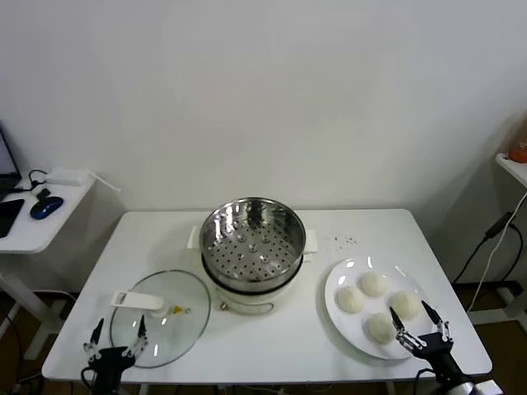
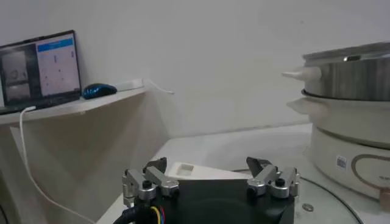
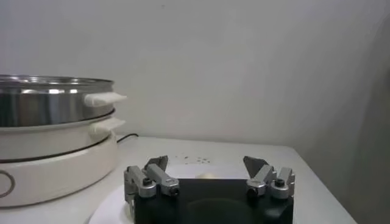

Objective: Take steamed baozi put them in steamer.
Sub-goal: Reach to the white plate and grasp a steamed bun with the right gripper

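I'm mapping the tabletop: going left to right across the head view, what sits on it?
Glass lid → steamer → white plate holding four steamed baozi.

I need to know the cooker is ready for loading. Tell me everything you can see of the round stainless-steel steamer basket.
The round, shiny stainless-steel steamer basket sits upright atop a white electric cooker base mid-table. Its perforated bottom is bare; no buns are inside. It is uncovered, and neither gripper touches it.
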You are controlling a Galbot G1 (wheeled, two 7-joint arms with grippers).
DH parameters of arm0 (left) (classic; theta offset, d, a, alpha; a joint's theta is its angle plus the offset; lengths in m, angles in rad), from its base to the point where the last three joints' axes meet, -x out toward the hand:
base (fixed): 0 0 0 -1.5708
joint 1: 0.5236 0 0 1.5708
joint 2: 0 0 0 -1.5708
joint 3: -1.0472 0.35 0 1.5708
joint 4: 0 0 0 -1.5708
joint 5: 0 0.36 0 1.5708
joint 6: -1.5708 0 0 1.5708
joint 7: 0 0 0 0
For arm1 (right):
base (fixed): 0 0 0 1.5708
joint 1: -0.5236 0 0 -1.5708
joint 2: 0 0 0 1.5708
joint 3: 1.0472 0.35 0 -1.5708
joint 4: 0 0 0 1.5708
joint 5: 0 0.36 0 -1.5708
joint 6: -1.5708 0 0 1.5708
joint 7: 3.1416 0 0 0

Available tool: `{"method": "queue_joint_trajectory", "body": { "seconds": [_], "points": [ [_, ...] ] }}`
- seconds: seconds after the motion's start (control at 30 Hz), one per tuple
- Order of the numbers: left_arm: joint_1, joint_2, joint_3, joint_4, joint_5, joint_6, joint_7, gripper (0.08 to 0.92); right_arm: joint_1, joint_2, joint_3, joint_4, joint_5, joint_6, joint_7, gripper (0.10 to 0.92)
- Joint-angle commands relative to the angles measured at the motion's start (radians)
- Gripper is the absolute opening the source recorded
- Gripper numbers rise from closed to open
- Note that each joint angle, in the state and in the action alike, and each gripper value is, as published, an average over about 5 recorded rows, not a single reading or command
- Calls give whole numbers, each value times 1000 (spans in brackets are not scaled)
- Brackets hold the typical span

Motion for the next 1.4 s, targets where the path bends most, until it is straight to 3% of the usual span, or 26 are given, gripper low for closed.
{"method": "queue_joint_trajectory", "body": {
  "seconds": [0.03, 0.17, 0.53, 0.67, 0.87, 1.13, 1.4],
  "points": [
    [-2, 2, 0, -2, 12, -6, -1, 823, 86, -25, 18, 3, -96, -72, -17, 823],
    [-5, 2, 3, -7, 19, -6, -1, 823, 186, -79, 22, -31, -190, -147, -74, 823],
    [-21, 9, 7, -25, 14, 6, 2, 823, 510, -372, -88, -164, -182, -380, -440, 823],
    [-29, 14, 9, -27, 5, 6, 6, 823, 695, -497, -251, -253, -207, -404, -656, 823],
    [-39, 21, 11, -19, 0, 6, 6, 823, 1084, -617, -664, -387, -213, -402, -852, 823],
    [-40, 39, 14, -16, -12, 6, 4, 823, 1417, -639, -1054, -469, -295, -404, -982, 823],
    [-45, 40, 21, -19, -11, 12, 5, 823, 1762, -561, -1448, -529, -336, -398, -1024, 823]
  ]
}}
